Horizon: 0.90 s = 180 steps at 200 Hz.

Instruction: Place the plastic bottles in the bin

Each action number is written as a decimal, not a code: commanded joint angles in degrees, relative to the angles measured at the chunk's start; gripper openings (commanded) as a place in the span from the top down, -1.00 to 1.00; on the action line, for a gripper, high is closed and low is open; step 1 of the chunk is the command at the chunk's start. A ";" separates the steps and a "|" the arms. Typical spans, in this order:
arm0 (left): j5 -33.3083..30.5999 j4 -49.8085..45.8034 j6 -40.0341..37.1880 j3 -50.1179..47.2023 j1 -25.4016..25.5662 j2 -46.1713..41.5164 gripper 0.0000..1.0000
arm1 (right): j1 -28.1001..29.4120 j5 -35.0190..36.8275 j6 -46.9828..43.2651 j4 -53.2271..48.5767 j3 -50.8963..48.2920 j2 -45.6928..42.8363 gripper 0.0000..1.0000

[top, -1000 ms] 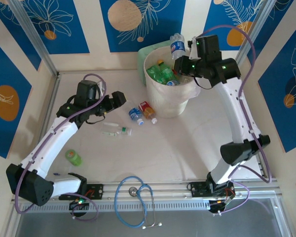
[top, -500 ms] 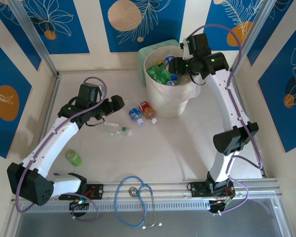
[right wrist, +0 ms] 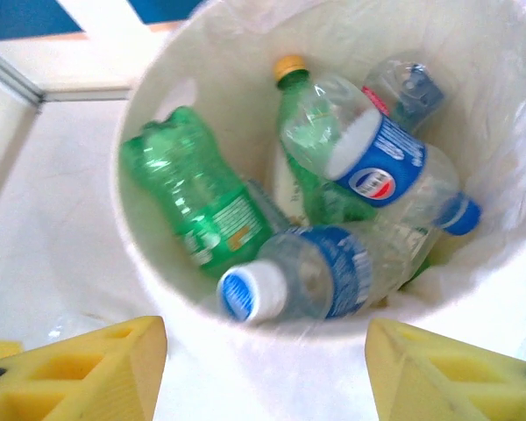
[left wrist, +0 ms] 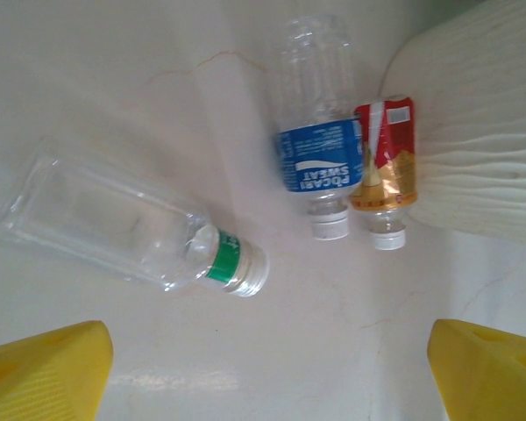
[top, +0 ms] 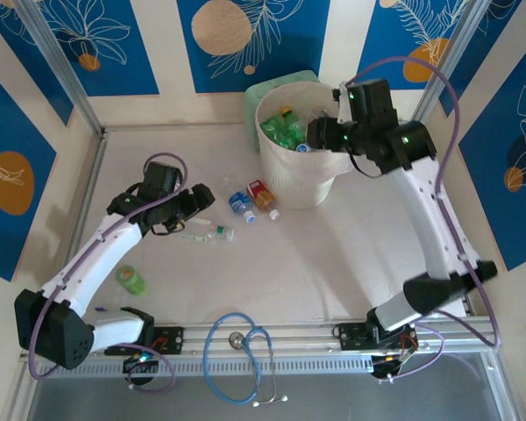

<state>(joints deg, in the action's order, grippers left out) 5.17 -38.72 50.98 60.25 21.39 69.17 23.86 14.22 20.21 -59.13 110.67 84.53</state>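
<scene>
Nearest the arm bases a green bottle (top: 131, 279) lies alone on the worktop (top: 324, 254). Further in, the left fingers (left wrist: 44, 373) hang spread and empty above a clear bottle with a green neck ring (left wrist: 114, 228), and a blue-labelled bottle (left wrist: 316, 132) and a red-labelled bottle (left wrist: 384, 167) lie side by side just beside the foot of the bin (top: 289, 189). Beyond, the right fingers (right wrist: 79, 368) are released and empty over the bin's mouth, where a heap of bottles (right wrist: 333, 219) already lies, so I judge most of the job done, with four left to lift in.
</scene>
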 commanded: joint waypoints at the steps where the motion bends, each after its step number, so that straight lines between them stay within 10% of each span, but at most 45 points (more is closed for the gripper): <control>1: -2.85 -1.88 4.61 -2.26 -0.46 -1.88 -0.87 | 3.35 1.73 3.65 2.05 -5.61 -5.72 -0.23; 180: -13.19 5.58 21.18 -2.01 0.73 19.45 -1.00 | 21.97 2.20 13.43 6.64 -20.35 -9.75 -0.24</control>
<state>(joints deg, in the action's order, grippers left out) -5.02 -35.20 70.08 55.57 21.67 85.86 44.91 17.63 32.21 -53.56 90.45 73.76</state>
